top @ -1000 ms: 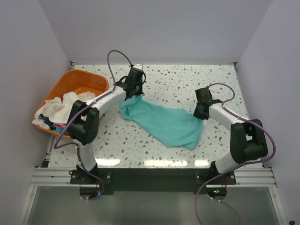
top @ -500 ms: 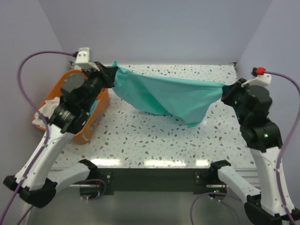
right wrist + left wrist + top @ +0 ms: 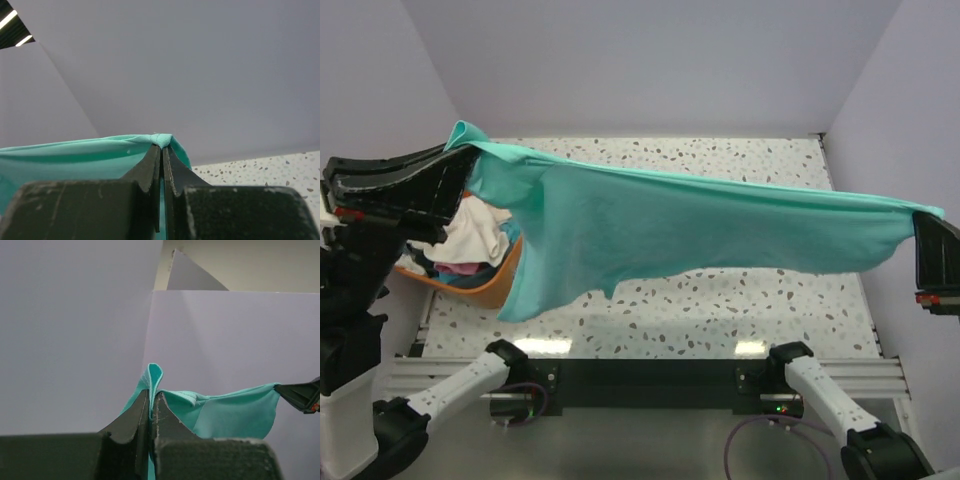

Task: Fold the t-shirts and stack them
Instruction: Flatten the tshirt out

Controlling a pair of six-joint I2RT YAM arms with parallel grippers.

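Now the left hand (image 3: 151,409), up at 10 o'clock in the top view, pinched one corner of the green t-shirt (image 3: 700,225) tight. Under it at 9 o'clock sat the orange basket (image 3: 503,272) with other clothes (image 3: 478,226). The shirt hung stretched in the air over the tabletop (image 3: 770,297), one flap drooping at 7 o'clock. At 3 o'clock the right hand (image 3: 161,149) pinched the other corner. To lay it flat, both hands probably needed to come down together, level, without letting go.

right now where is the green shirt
In the top view the green shirt hangs stretched above the table, held between the left claw and the right claw.
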